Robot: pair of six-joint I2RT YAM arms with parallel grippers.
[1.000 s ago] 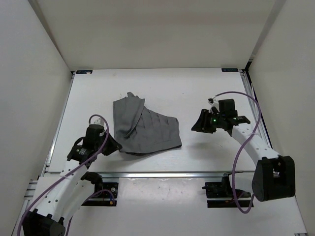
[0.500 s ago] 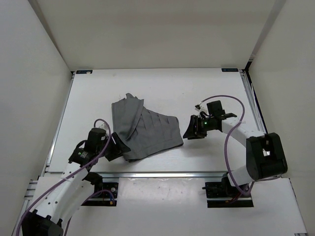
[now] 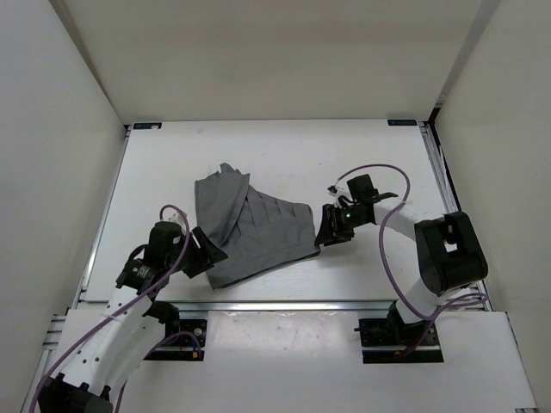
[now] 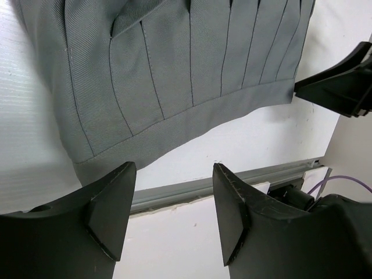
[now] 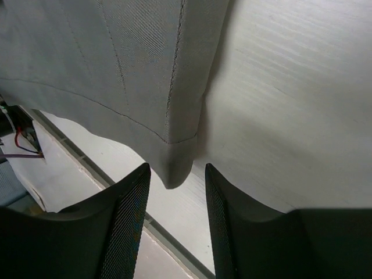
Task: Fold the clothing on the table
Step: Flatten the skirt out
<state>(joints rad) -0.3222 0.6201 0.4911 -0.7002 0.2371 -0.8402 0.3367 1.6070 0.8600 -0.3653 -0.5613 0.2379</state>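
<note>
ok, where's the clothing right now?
Top view: the clothing lies on the table, slightly left of centre, with the left pincer at its near-left corner and the right pincer at its near-right corner.

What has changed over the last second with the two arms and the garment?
The right gripper swung left across the table and now has the near right corner of the clothing between its open fingers. The left gripper opened and sits at the near left corner, which now lies closer to the front rail. The rest of the clothing stayed put.
</note>
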